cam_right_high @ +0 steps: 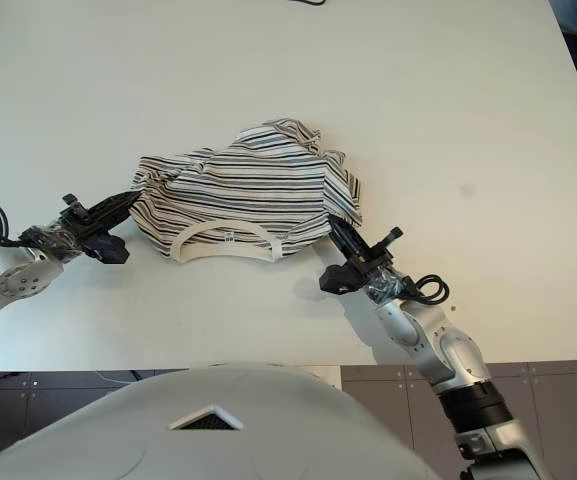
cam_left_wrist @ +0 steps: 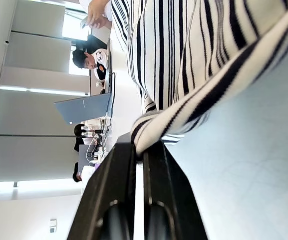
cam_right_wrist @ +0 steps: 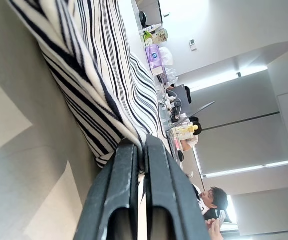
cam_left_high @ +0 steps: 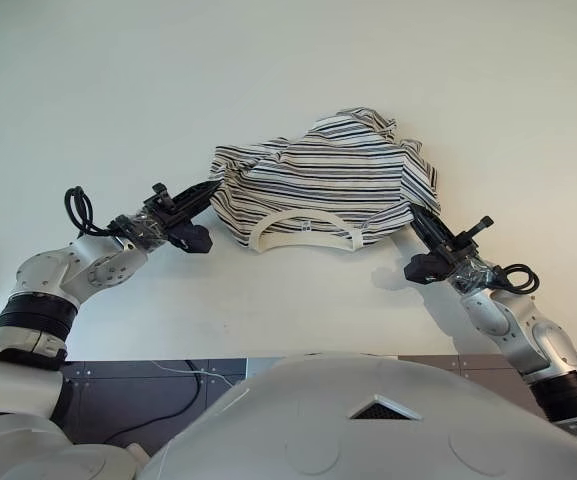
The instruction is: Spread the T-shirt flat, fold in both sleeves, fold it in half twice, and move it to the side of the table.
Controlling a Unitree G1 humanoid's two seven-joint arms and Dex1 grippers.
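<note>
T-shirt (cam_left_high: 323, 175) sits bunched approx mid table (cam_left_high: 118, 90); striped, not flat yet, sleeves not folded in. Its white collar (cam_left_high: 306, 235) faces the table's near edge. We see both arms low over the table. L gripper (cam_left_high: 211, 187) is at the shirt's left corner, jaws pinching a fold of fabric. R gripper (cam_left_high: 415, 214) is at the right corner, jaws likewise clamped on striped cloth. Fabric btwn the two grips is rumpled, humped toward the table's far side.
</note>
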